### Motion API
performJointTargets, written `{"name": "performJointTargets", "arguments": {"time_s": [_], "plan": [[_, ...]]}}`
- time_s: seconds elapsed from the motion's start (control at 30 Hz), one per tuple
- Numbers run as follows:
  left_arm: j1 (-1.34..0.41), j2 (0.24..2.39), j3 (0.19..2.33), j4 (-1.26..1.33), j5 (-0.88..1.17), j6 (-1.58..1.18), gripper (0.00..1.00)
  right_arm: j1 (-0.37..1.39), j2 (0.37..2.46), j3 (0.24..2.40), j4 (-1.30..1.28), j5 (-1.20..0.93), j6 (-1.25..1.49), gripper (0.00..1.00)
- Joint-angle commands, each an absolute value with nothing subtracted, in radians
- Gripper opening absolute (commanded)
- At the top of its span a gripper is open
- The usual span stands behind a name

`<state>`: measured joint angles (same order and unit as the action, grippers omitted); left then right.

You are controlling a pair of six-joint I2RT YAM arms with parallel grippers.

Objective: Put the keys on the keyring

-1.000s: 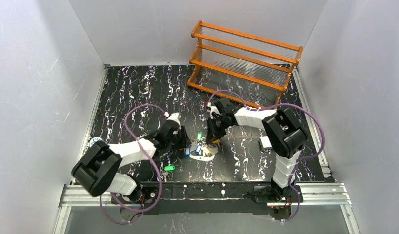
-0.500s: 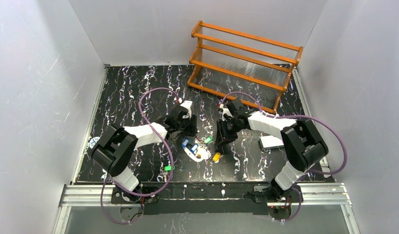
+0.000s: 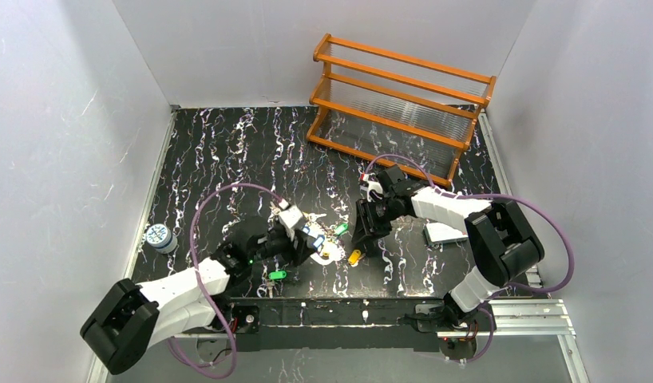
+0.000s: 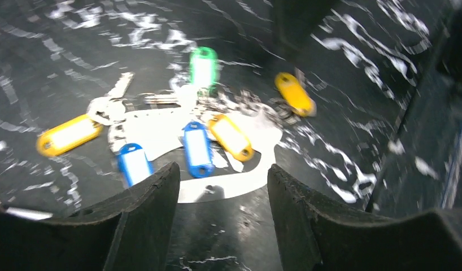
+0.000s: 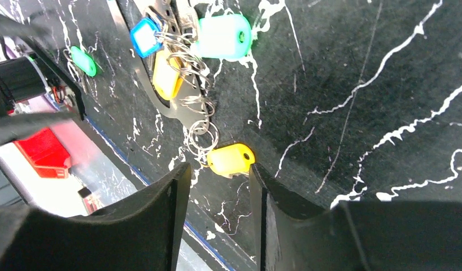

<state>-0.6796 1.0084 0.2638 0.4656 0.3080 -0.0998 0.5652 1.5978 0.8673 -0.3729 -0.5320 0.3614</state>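
Note:
The keyring [image 4: 229,187], a pale flat loop, lies on the black marbled table with several keys on or around it: blue [image 4: 197,148], blue [image 4: 134,164], yellow [image 4: 231,137], yellow [image 4: 68,135] and green [image 4: 203,66]. In the top view the keyring [image 3: 330,250] sits between both grippers. My left gripper [image 4: 222,189] is open and empty, just short of the loop's near edge. My right gripper [image 5: 217,189] is open and empty, with a yellow key [image 5: 231,160] on small wire rings just beyond its fingertips. A lone green key [image 3: 277,275] lies apart, near the front.
An orange wooden rack [image 3: 403,96] stands at the back right. A small round blue-white can [image 3: 158,237] sits by the left wall. A flat white object [image 3: 443,232] lies just in front of the right forearm. White walls close three sides.
My left arm has swung back and now reaches the key pile from the near left. The can has come into full view. The right gripper has hardly moved in the last half second.

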Motion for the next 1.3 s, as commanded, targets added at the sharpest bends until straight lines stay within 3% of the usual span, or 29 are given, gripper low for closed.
{"name": "performJointTargets", "arguments": {"time_s": [0.0,0.33,0.6,1.27], "plan": [[-0.767,0.957,0.198,0.610,0.454,0.212,0.56,0.569,1.595,0.858,-0.329,-0.584,0.347,0.52],[-0.953,1.224,0.289,0.661,0.407,0.670,0.43,0.569,1.611,0.834,-0.306,-0.591,0.354,0.52],[-1.005,1.359,0.382,0.669,0.307,0.812,0.29,0.567,1.597,0.809,-0.285,-0.593,0.367,0.52],[-1.068,1.578,0.467,0.672,0.230,0.870,0.29,0.567,1.585,0.802,-0.296,-0.591,0.366,0.52]]}}
